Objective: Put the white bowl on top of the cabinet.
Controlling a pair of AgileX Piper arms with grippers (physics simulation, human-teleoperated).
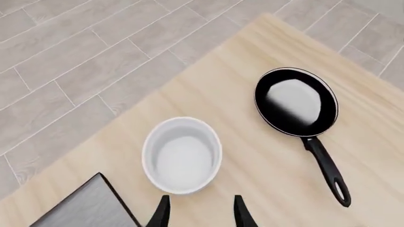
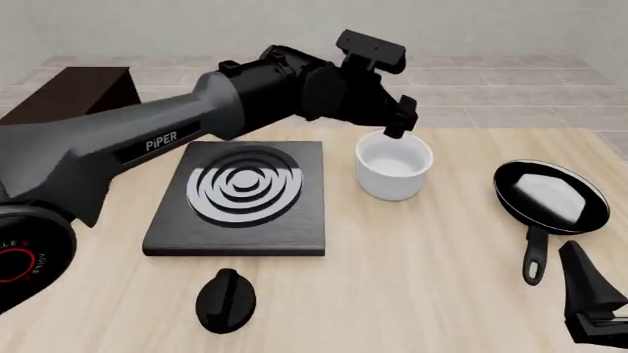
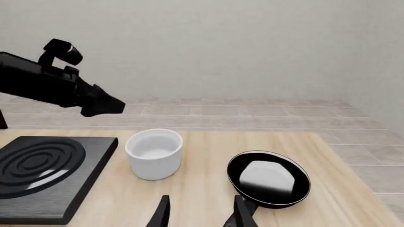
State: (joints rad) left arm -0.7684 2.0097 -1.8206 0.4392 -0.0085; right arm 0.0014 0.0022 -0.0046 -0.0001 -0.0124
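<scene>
The white bowl (image 2: pixel 393 166) stands upright and empty on the wooden table, between the stove plate and the frying pan. My left gripper (image 2: pixel 398 126) hovers high up, to the left of the bowl, open, with nothing between its fingers (image 1: pixel 162 213). In the left wrist view the bowl (image 1: pixel 181 155) lies just beyond the fingertips. The dark brown cabinet (image 2: pixel 69 88) sits at the far left, partly hidden behind my left arm. My right gripper (image 2: pixel 593 312) rests low at the near right edge, open and empty; from its wrist view I see the bowl (image 3: pixel 154 152) and the left gripper (image 3: pixel 104 105) above and to the left of it.
A black stove plate (image 2: pixel 240 195) with rings lies left of the bowl, with a black knob (image 2: pixel 226 298) in front of it. A black frying pan (image 2: pixel 548 193) sits to the right, its handle pointing toward me. Tiled floor lies beyond the table's far edge.
</scene>
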